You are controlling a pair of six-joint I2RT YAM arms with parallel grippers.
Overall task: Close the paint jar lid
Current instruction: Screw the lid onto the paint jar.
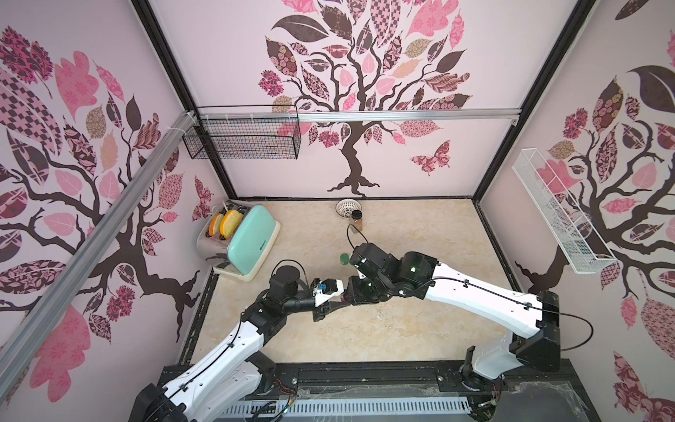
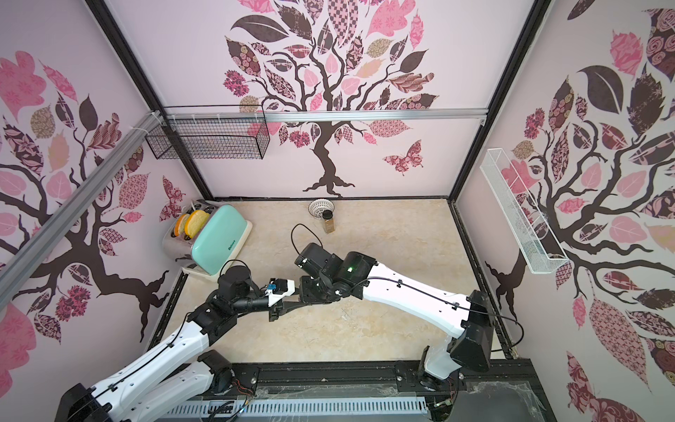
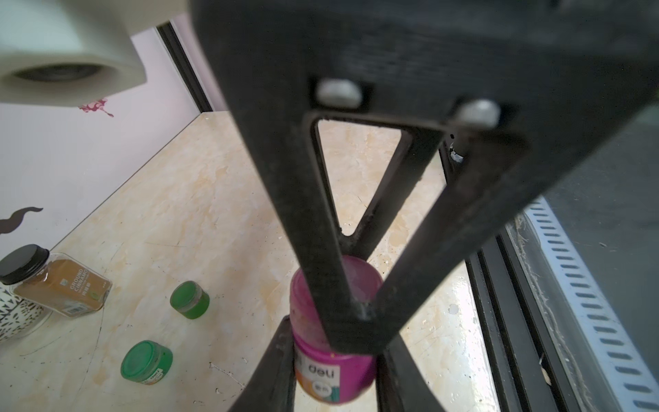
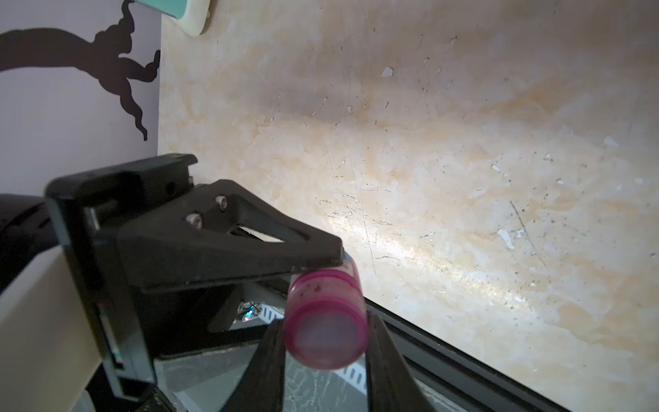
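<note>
Seemingly scuffed tabletop (image 4: 463, 160) beneath paint jar (image 4: 326, 323) meets leaf-printed walls (image 1: 456, 157).

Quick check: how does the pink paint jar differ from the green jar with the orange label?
Colour: the pink paint jar is magenta, the green jar green.
Hold: the pink paint jar is clamped at both ends, the left gripper on its body and the right gripper on its lid; the green jar stands free on the table, untouched.
Shared: both are small round jars with a lid in the jar's own colour.
</note>
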